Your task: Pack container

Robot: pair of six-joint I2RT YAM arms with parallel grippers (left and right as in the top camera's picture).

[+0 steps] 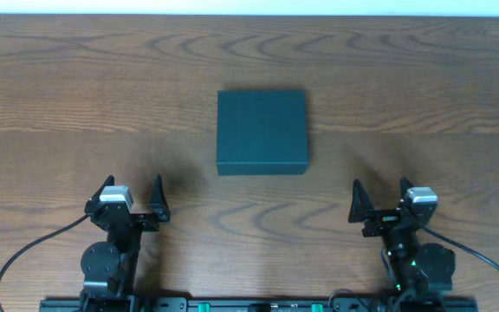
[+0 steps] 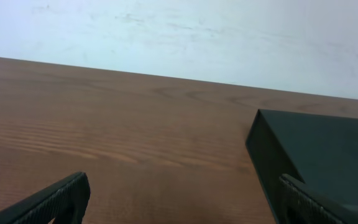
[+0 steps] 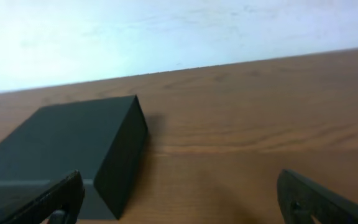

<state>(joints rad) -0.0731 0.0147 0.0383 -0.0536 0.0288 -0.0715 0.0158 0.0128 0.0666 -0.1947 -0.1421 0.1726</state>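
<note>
The dark teal container (image 1: 262,130) sits closed on the wooden tabletop (image 1: 76,104), ahead of both claws and between them. The left claw (image 1: 132,184) is spread wide with nothing in it, the box forward and off to its right. The right claw (image 1: 380,185) gapes just as wide, empty, the box forward to its left, well apart.

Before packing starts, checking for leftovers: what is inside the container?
The container is shut, so its inside is hidden in every view. Only its plain outer faces show, with nothing on top.
</note>
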